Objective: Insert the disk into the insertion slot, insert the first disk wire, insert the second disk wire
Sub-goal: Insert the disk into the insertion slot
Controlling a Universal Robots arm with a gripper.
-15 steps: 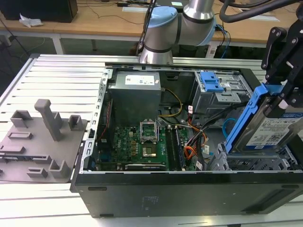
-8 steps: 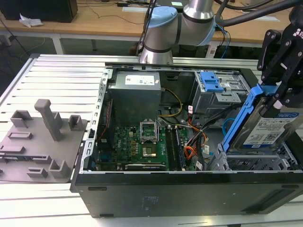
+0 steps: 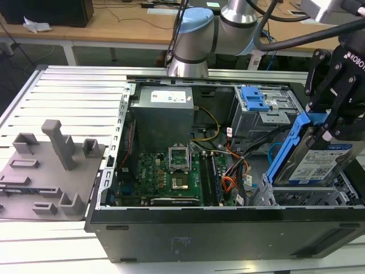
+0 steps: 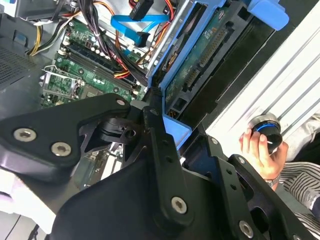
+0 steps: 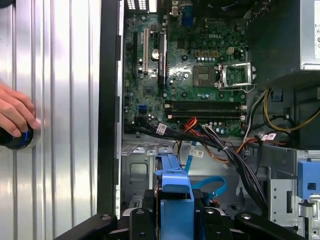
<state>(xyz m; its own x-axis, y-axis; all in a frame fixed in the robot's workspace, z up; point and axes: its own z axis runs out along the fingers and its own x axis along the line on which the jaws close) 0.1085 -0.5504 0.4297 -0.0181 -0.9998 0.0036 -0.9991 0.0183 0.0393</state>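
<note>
disk: the disk (image 3: 319, 162), in its blue carrier, stands tilted on edge with its lower edge at the open top of the insertion slot (image 3: 302, 197), at the exterior view's right end of the computer case (image 3: 217, 231).
jaws: gripper (image 3: 326, 124) clenched on the disk's upper part.
progress: first step looks partway done, since the disk is not flat or seated.
wires: blue flat cable (image 5: 215, 181) lies loose near the slot; both wire steps look undone.
beside: taller cage with blue latch (image 3: 259, 105), then motherboard (image 3: 171, 171).
outside case: person's hand (image 5: 15, 112) on a round knob (image 4: 265, 131) on the slatted worktop (image 3: 74, 91).
</note>
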